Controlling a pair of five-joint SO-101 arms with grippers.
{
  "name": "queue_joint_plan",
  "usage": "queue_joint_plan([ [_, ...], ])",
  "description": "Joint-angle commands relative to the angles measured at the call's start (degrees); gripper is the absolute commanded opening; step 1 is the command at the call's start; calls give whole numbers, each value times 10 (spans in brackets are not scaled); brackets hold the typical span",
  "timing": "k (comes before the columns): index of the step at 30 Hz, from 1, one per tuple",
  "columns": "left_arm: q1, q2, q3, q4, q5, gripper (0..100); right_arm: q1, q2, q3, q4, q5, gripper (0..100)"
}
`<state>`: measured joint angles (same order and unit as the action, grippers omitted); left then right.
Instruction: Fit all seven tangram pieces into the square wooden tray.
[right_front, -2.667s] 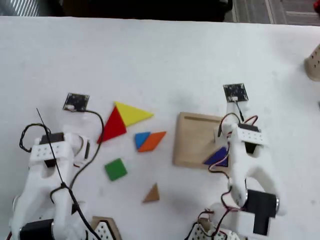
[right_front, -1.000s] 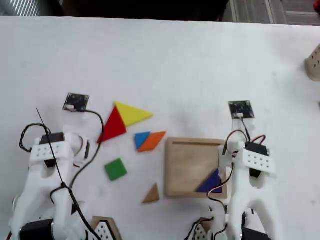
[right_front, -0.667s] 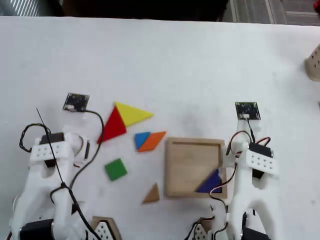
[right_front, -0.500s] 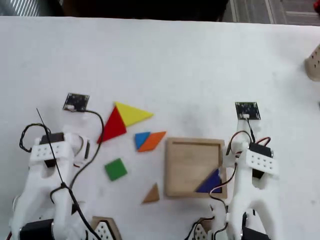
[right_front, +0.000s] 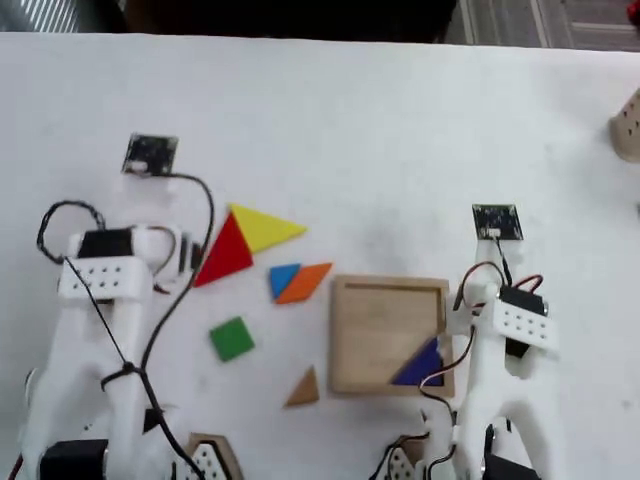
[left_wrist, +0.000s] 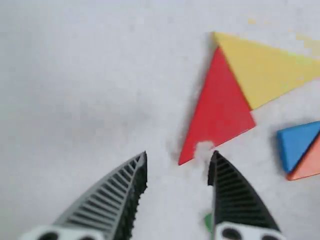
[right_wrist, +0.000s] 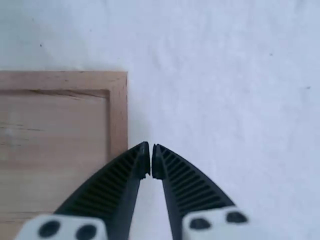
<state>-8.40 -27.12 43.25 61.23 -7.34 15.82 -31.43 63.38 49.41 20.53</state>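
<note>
The square wooden tray (right_front: 390, 286) lies at the front right and holds a dark blue triangle (right_front: 421, 365) in its near right corner. Left of the tray lie a red triangle (right_front: 228, 250), a yellow triangle (right_front: 262, 228), a small blue triangle (right_front: 283, 278), an orange parallelogram (right_front: 306, 283), a green square (right_front: 232, 338) and a small brown triangle (right_front: 304, 388). My left gripper (left_wrist: 178, 159) is open, its tips on either side of the near corner of the red triangle (left_wrist: 217, 107). My right gripper (right_wrist: 150, 151) is shut on nothing, just outside the right rim of the tray (right_wrist: 118, 115).
Both arm bases stand at the table's front edge. A pale perforated object (right_front: 627, 125) sits at the far right edge. Black cables loop over the left arm (right_front: 100, 300). The far half of the white table is open.
The tray with the dark blue triangle was drawn nearer and leftward, then the right gripper shifted slightly right off its rim. In the last half second the left arm advanced to the red triangle.
</note>
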Motion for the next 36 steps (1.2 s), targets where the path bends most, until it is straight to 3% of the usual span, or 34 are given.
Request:
queue_joint_plan([
  [1, 74, -14, -113, 44, 49, 234, 2, -12, -4, -15, -2, 18],
  [8, 99, 19, -170, 46, 82, 234, 4, -12, -3, -26, 0, 18],
  [18, 92, 296, -312, 41, 83, 234, 2, -12, -3, -27, 1, 18],
  [25, 90, 407, -351, 27, 84, 234, 2, -12, -3, -27, 1, 18],
  [36, 96, 450, -354, 49, 13, 234, 2, -12, -3, -27, 2, 18],
])
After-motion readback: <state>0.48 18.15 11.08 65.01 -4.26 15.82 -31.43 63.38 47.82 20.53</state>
